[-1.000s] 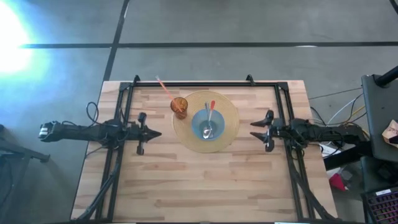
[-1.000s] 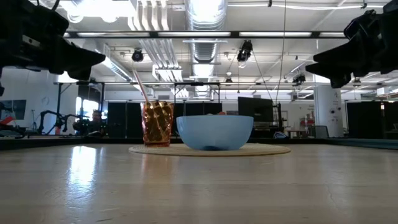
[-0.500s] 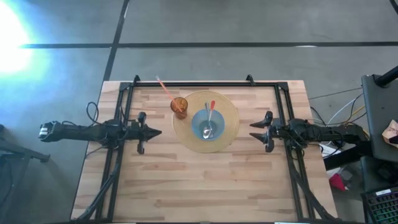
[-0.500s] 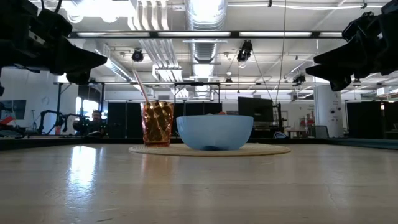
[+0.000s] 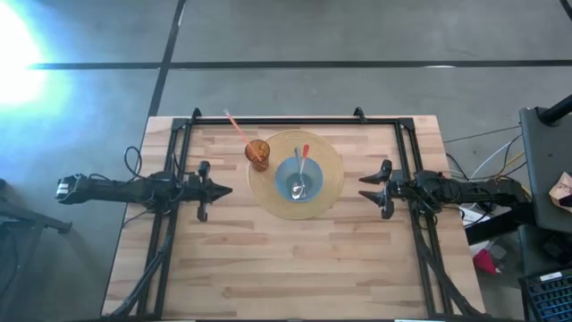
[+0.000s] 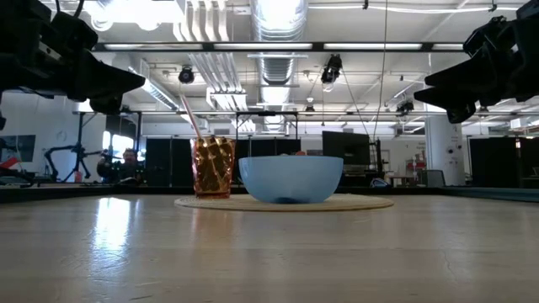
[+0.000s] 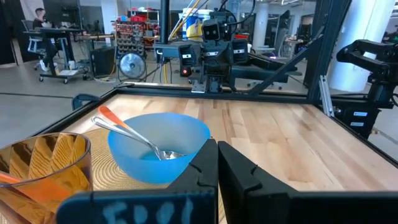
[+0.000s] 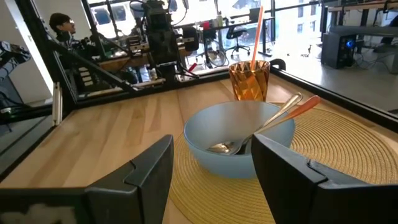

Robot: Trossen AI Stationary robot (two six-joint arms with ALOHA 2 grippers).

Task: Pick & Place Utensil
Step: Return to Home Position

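A light blue bowl (image 5: 299, 182) stands on a round woven placemat (image 5: 331, 161) at the table's middle. Two utensils lie in it: a silver spoon (image 8: 249, 137) and an orange-handled one (image 8: 303, 106). Their heads rest on the bowl's bottom and their handles lean on its far rim. My left gripper (image 5: 225, 190) hovers shut, level, left of the mat and pointing at the bowl (image 7: 158, 146). My right gripper (image 5: 364, 187) hovers open, level, right of the mat, with the bowl (image 8: 239, 149) ahead of its fingers.
An amber faceted cup (image 5: 258, 153) with an orange straw stands at the mat's far left edge, close to the bowl. A black frame (image 5: 286, 119) runs along the table's far edge and both sides. Bare wood (image 5: 286, 268) lies toward the near edge.
My left gripper has stayed in place. The bowl, the utensils and the cup have not moved.
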